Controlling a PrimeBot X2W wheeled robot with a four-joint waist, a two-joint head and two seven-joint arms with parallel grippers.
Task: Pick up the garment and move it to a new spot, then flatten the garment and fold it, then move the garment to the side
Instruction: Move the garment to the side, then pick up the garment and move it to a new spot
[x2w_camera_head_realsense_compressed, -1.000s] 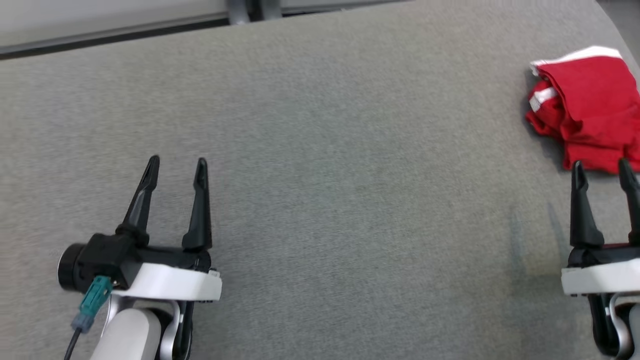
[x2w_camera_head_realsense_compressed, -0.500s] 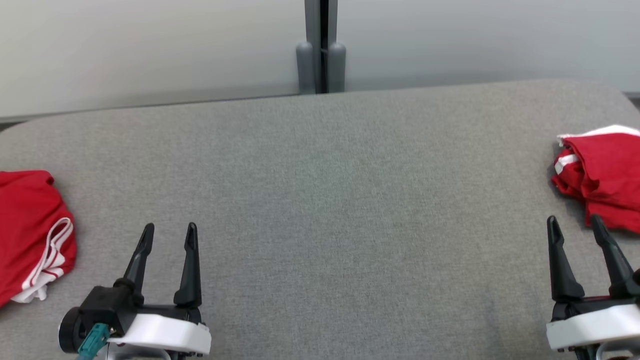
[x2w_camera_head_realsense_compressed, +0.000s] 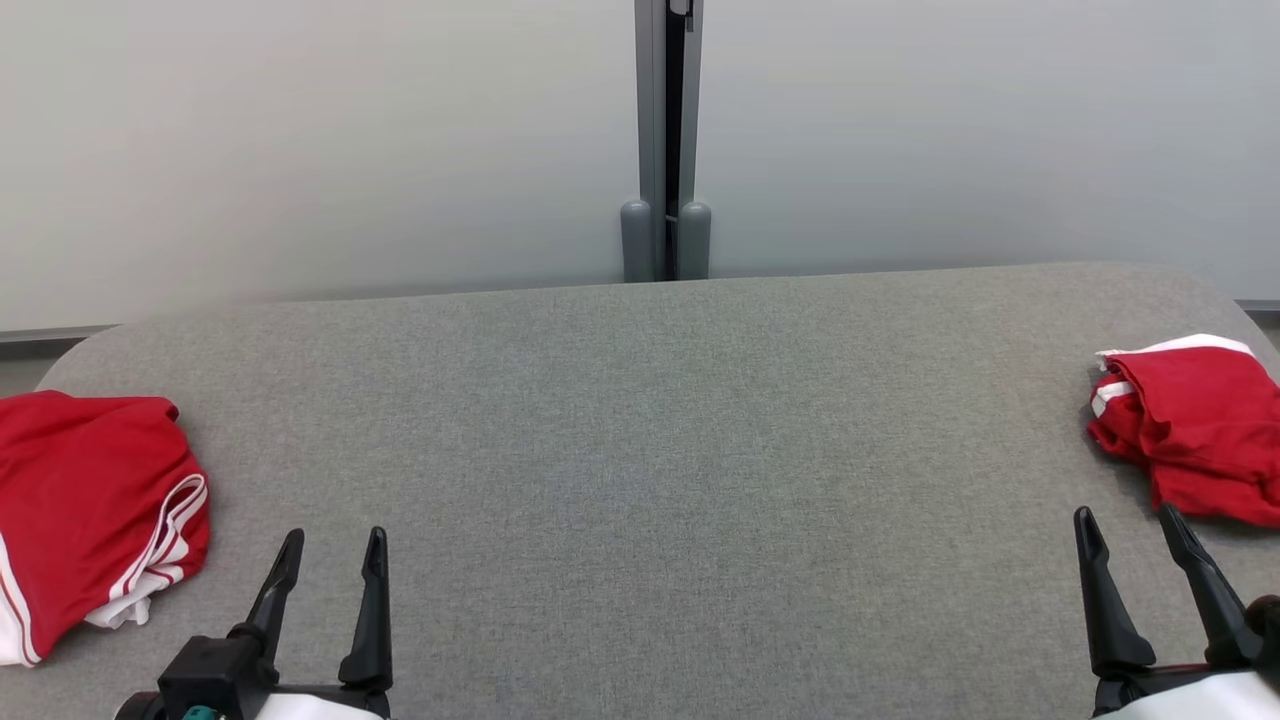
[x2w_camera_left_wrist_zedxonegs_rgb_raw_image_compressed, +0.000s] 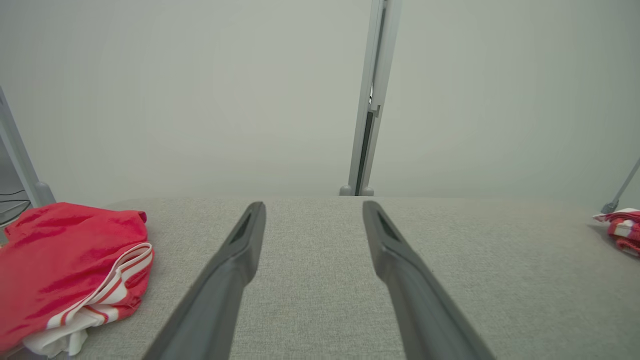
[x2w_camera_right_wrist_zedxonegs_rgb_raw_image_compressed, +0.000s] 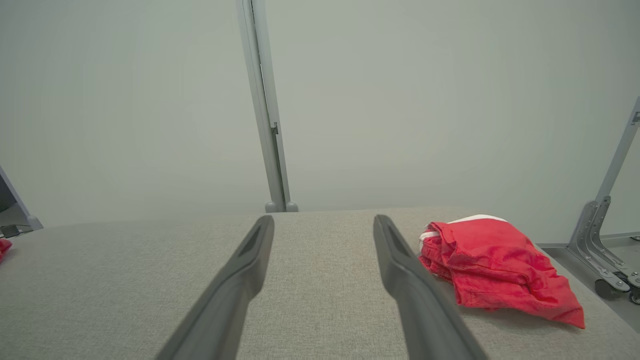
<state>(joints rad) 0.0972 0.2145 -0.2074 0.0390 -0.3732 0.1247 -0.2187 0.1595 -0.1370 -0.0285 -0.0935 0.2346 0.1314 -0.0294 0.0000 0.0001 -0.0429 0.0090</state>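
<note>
**Grey table, both grippers spread, a red garment at each end**

Grey fabric table (x2w_camera_head_realsense_compressed: 640, 450) spans the head view.

Nearest, at 7 o'clock: left gripper (x2w_camera_head_realsense_compressed: 335, 535), fingers spread, tips pointing to 12. At 5 o'clock: right gripper (x2w_camera_head_realsense_compressed: 1127, 513), also spread, tips leaning slightly toward 11. Both wrist views show grey table top between the fingers, and neither gripper touches cloth. Height above the table: cannot tell.

Left garment (x2w_camera_head_realsense_compressed: 90, 500): red with white stripe trim, bunched, at 8 o'clock on the table's left end. It is near the left gripper but apart from it, and part of it runs off the frame edge. In the left wrist view it also sits at 8 o'clock.

Right garment (x2w_camera_head_realsense_compressed: 1195, 420): red, white band along its far edge, crumpled, at 3 o'clock on the right end. It lies just beyond the right gripper's tips with a small gap. In the right wrist view it is at 4 o'clock, close to the right-hand finger.

The garments are well apart, with grey table top between them.

Far: the table's rounded far corners, then a pale wall (x2w_camera_head_realsense_compressed: 300, 150). A grey post (x2w_camera_head_realsense_compressed: 668, 140) stands at 12, with two round feet at the table's far edge. The right wrist view shows a metal bracket (x2w_camera_right_wrist_zedxonegs_rgb_raw_image_compressed: 600, 225) at 3 o'clock, past the table's right end.
</note>
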